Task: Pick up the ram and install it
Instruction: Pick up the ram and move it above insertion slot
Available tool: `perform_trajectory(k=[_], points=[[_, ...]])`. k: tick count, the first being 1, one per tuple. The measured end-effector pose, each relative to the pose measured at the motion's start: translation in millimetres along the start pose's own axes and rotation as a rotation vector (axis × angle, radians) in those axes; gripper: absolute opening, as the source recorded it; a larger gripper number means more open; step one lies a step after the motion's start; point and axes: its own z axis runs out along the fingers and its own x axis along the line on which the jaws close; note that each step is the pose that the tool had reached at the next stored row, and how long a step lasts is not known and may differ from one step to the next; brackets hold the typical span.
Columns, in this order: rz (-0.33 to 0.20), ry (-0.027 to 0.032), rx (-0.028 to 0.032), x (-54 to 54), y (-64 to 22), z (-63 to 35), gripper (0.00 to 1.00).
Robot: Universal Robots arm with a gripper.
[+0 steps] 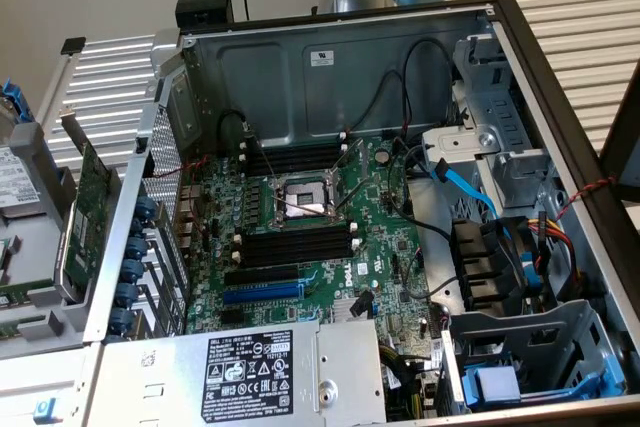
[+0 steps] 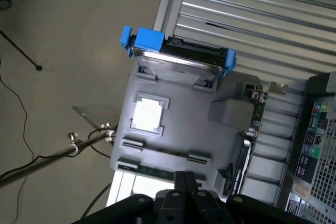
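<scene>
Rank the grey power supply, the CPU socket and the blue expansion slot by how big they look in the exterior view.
1. grey power supply: largest by far, though it may sit nearer the camera.
2. CPU socket: a mid-sized square.
3. blue expansion slot: long but thin, smallest in area.

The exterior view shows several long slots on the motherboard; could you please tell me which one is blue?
It is the blue slot lying between the CPU socket and the labelled silver power supply; the other long slots are black.
</scene>
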Motion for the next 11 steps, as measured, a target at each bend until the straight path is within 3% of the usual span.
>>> perform_trajectory(k=[11], points=[[-0.205, 0.0064, 0.0027, 0.0, 0.0, 0.0, 0.11]])
